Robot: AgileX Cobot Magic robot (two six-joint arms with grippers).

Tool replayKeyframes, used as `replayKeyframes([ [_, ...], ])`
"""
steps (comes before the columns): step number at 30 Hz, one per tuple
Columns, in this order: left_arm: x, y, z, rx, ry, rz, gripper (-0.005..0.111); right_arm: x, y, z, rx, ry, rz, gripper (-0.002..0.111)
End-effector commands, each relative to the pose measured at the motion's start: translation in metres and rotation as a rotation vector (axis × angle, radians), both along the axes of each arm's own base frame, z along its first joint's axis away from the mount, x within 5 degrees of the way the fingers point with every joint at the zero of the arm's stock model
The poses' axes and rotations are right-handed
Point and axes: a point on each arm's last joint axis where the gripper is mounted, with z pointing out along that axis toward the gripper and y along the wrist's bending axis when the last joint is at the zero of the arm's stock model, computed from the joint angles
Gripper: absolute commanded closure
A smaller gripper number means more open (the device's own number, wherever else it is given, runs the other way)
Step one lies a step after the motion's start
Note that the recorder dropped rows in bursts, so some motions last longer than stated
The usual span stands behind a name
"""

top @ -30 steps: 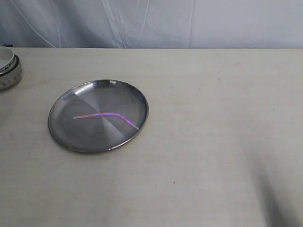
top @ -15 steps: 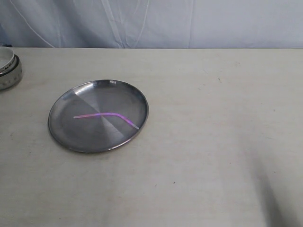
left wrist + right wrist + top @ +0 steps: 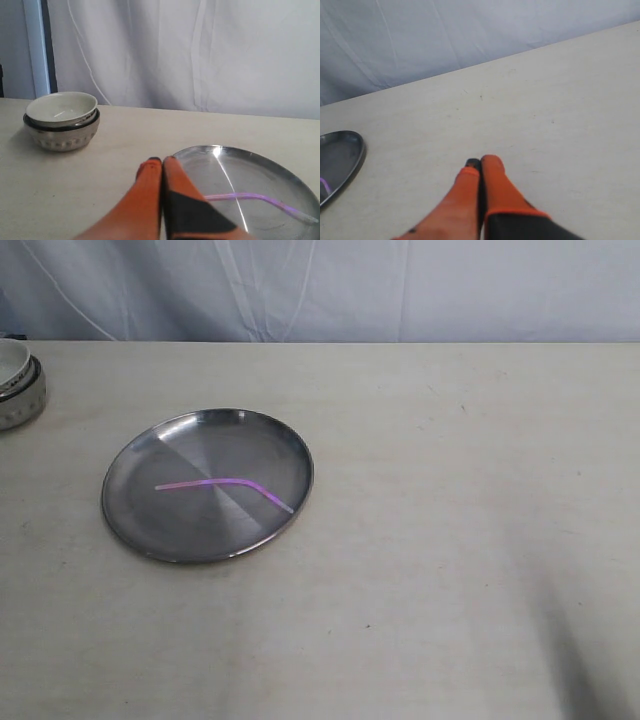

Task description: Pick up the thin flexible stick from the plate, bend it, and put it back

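Holding nothing: left tool (image 3: 161, 161) and right tool (image 3: 481, 162), both fully closed.

Left gripper (image 3: 161, 161) and right gripper (image 3: 480, 161): jaws pressed together, empty.

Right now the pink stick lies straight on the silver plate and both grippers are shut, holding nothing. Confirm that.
Wrong on one count: the thin flexible stick is not straight but kinked near one end, as the exterior view shows. It does lie on the plate, and the left gripper and right gripper are shut, holding nothing.
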Motion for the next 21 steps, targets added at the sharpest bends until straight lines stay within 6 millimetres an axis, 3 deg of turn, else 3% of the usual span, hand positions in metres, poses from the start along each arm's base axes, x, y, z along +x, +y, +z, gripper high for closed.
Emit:
replayKeyframes([
  [1,-0.0006,0.0007,-0.0086,0.012,-0.014,0.009,0.107,0.0,-0.0003,0.0004,-0.004,-0.012,-0.002,0.109],
  [21,-0.0015,0.0006,-0.0164,0.11,0.076,-0.004,0.107,0.0,-0.0003,0.0004,-0.004,-0.012,-0.002,0.109],
])
